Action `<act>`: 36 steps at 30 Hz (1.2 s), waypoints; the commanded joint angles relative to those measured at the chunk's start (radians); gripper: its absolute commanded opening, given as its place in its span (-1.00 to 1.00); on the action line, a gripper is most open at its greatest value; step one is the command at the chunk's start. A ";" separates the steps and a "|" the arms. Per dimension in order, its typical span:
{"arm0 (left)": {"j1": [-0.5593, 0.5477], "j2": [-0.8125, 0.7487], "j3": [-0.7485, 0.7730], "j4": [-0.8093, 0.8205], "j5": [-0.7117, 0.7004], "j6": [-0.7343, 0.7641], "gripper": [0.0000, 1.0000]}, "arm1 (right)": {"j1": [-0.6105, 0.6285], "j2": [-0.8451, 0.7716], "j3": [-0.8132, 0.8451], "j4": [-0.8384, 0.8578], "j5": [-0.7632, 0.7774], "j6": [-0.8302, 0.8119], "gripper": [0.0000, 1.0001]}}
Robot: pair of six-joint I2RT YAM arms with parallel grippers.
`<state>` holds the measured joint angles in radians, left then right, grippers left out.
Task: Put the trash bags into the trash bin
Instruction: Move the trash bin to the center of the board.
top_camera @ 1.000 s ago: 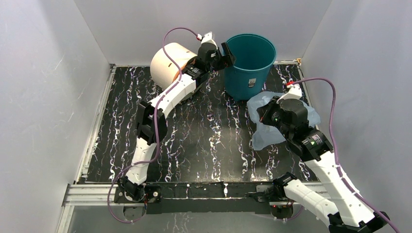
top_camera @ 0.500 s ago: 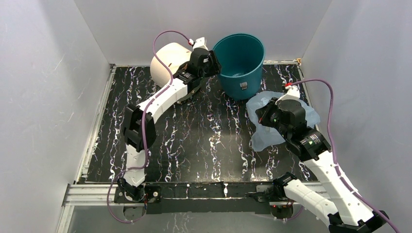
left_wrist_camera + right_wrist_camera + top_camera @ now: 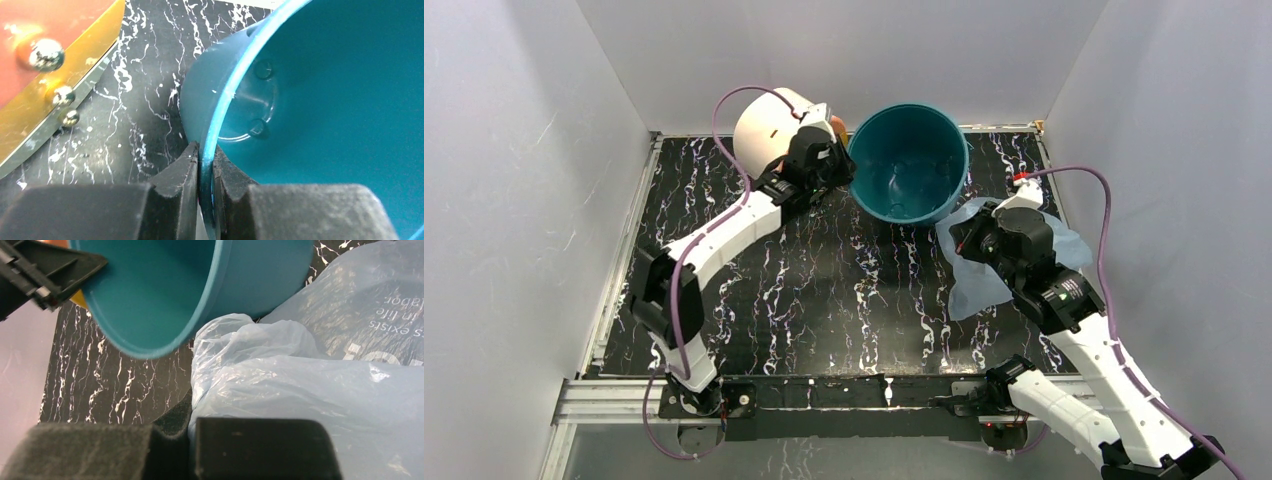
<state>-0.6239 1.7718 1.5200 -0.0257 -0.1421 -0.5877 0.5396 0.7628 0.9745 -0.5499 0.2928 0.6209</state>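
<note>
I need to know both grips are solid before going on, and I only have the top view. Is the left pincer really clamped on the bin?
Observer: Yes. In the left wrist view the left pincer is shut on the rim of the bin, one finger inside the wall and one outside.
Operator: And the right pincer? Its wrist hides the tips from above.
Observer: The right wrist view shows it closed on a bunched fold of the pale blue bag.
Operator: Is the box touching the bin?
Observer: Not near the grip. The left wrist view shows bare table between them.
</note>
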 commanded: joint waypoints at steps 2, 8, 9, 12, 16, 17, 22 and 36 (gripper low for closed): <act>0.004 -0.211 -0.120 0.032 0.006 0.027 -0.97 | 0.000 -0.004 -0.009 0.062 0.007 0.013 -0.93; 0.004 -0.397 -0.253 -0.084 0.045 0.044 -1.00 | 0.000 0.004 -0.015 0.089 -0.009 0.023 -0.93; 0.004 -0.430 -0.275 -0.103 0.053 0.047 -1.00 | 0.000 0.006 -0.014 0.090 -0.012 0.025 -0.93; 0.004 -0.530 -0.343 -0.157 0.053 0.052 -1.00 | 0.000 0.017 -0.018 0.102 -0.018 0.023 -0.94; 0.004 -0.643 -0.377 -0.277 0.020 0.075 -0.90 | 0.001 0.042 -0.018 0.116 -0.038 0.023 -0.93; 0.005 -0.664 -0.370 -0.311 0.003 0.081 -0.89 | 0.000 0.048 -0.017 0.119 -0.044 0.025 -0.93; 0.006 -0.704 -0.297 -0.469 -0.037 0.109 -0.77 | -0.001 0.078 -0.025 0.150 -0.078 0.032 -0.93; 0.006 -0.716 -0.234 -0.677 -0.206 0.069 -0.46 | 0.001 0.127 -0.026 0.209 -0.159 0.023 -0.94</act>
<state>-0.6220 1.0630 1.2266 -0.6487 -0.2592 -0.5129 0.5396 0.8906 0.9508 -0.4263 0.1661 0.6514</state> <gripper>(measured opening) 0.260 0.031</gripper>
